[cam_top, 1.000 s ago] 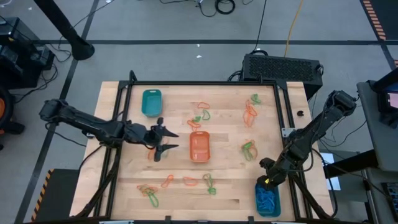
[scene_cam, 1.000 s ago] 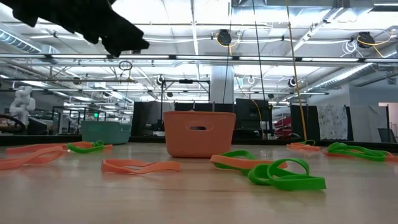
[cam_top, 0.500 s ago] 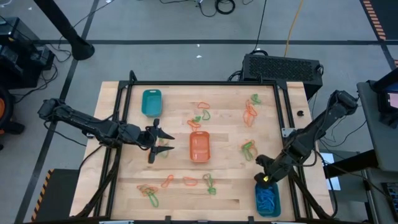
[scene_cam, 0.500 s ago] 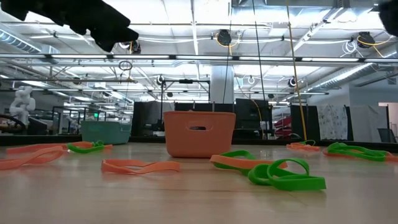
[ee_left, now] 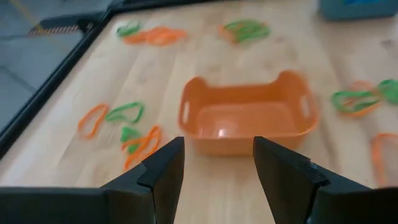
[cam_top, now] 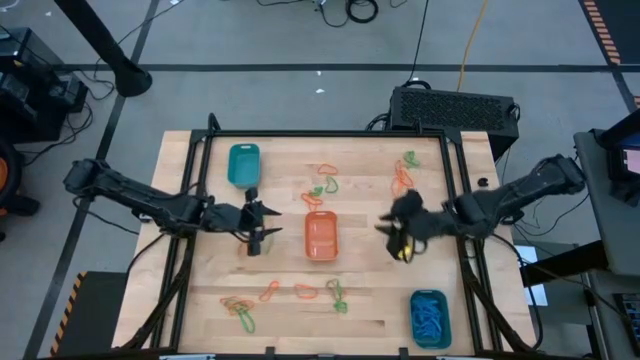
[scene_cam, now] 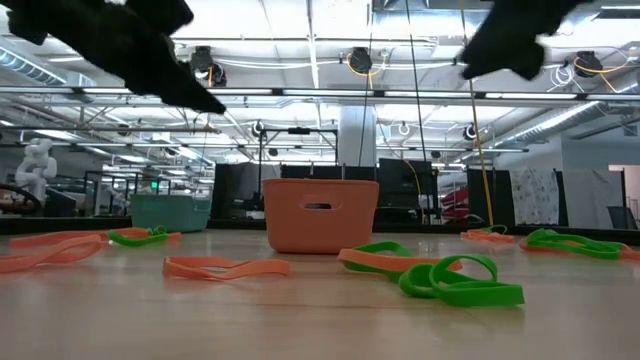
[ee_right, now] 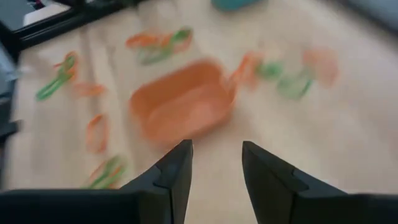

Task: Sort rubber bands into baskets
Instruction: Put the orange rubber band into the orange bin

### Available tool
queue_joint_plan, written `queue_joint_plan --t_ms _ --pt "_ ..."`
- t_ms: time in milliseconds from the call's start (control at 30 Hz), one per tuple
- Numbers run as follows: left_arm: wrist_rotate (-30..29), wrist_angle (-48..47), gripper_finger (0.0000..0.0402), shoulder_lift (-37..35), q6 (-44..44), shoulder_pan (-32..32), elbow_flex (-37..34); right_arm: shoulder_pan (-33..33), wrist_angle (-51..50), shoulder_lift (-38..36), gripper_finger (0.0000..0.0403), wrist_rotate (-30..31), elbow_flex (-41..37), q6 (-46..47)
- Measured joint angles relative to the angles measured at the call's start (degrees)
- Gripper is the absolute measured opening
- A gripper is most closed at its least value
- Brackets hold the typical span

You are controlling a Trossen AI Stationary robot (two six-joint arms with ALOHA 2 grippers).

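Note:
Orange and green rubber bands lie scattered on the wooden table, some at the far middle (cam_top: 322, 180), some at the near left (cam_top: 238, 310). An orange basket (cam_top: 320, 236) stands mid-table, a teal basket (cam_top: 243, 165) at the far left, and another basket (cam_top: 430, 318) holding blue bands at the near right. My left gripper (cam_top: 262, 232) hangs open and holds nothing, just left of the orange basket (ee_left: 249, 121). My right gripper (cam_top: 395, 235) hangs open and holds nothing, right of the same basket (ee_right: 183, 106), high above the table (scene_cam: 510, 40).
More bands lie at the far right (cam_top: 402, 178) and near middle (cam_top: 335, 295). In the low view green bands (scene_cam: 450, 278) and an orange band (scene_cam: 225, 267) lie flat in front of the orange basket. A dark rail frames the table (cam_top: 452, 190).
My right gripper has risen from above the near-right basket and swung toward the table's middle, rolling about as it went; it now hangs right of the orange basket. My left gripper has stayed in place and tipped downward a little.

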Motion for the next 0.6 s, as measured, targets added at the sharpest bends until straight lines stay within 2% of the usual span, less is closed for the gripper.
queue_joint_plan --t_ms 167,300,467,600 --pt "0.0 -3.0 0.0198 2.92 -5.28 3.92 0.0 -10.72 11.53 1.28 0.0132 -7.58 0.0 -17.85" --pt "2.88 -5.67 0.0198 4.46 -5.63 6.57 -0.11 -15.18 18.59 3.82 0.0132 -16.33 0.0 -23.62" --pt "3.12 -11.02 0.0198 3.68 -4.96 7.81 -0.17 -15.07 25.82 10.07 0.0132 -24.86 0.02 -26.24" --pt "3.17 -11.1 0.0198 3.19 -1.24 8.13 -0.15 -12.86 33.91 19.07 0.0132 -27.77 0.0 -25.77"
